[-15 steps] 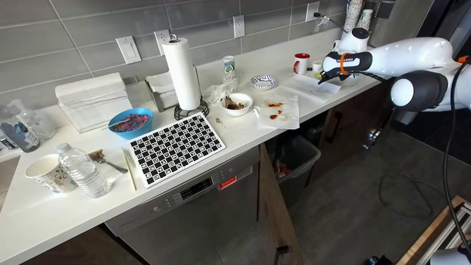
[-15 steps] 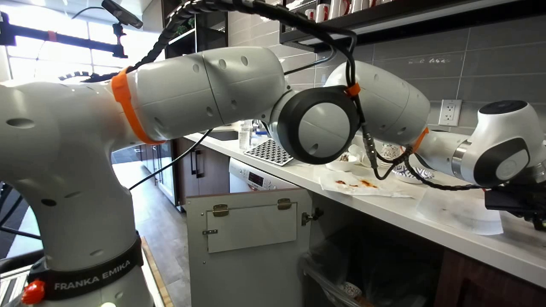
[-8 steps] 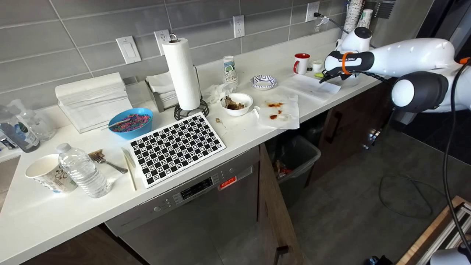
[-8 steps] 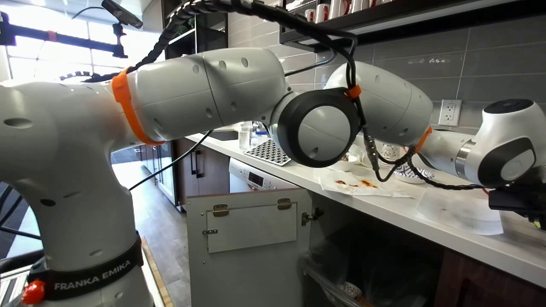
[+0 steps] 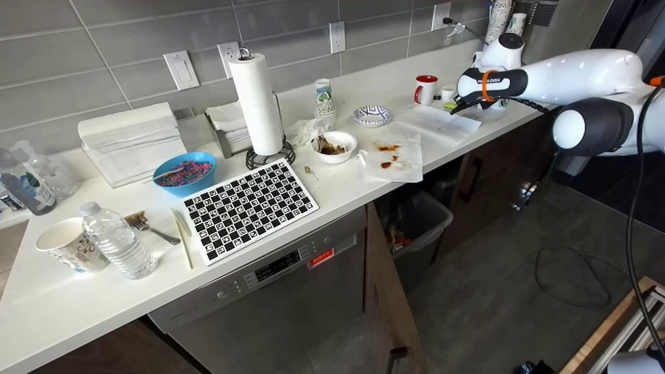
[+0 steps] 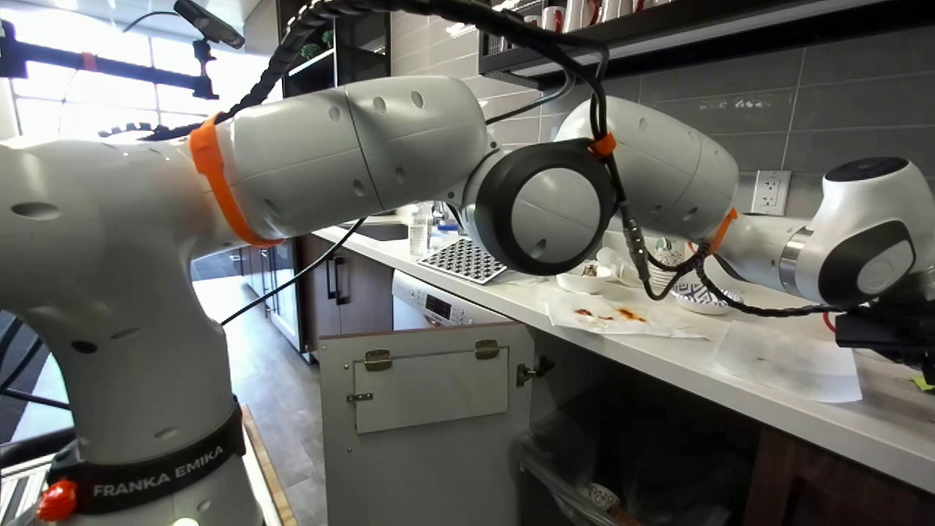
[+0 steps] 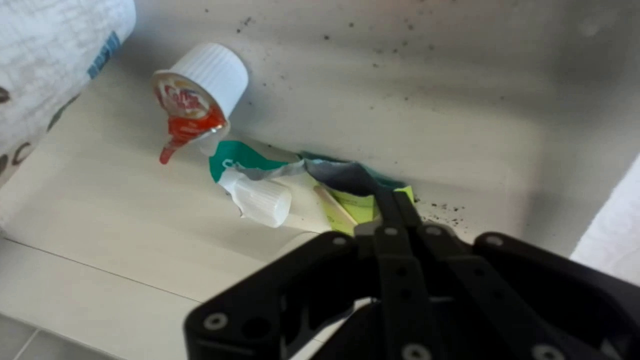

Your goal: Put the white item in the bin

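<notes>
Wrist view. Gripper (image 7: 398, 201): tips together, perhaps to pinch wrapper (image 7: 345, 177); cannot tell if holding. White creamer cup (image 7: 220, 75): lies at gripper's ten o'clock, presumably rubbish.

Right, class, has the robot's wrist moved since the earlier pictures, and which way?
Yes, slightly up: in an exterior view, the top of the wrist was about level with that of the outlet; now it stands higher.

bin (image 5: 420, 267): dark grey; gripper (image 7: 396, 199): black; creamer cup (image 7: 216, 75): white; bowl (image 5: 198, 185): blue; board (image 5: 251, 212): black-and-white checkered
</notes>
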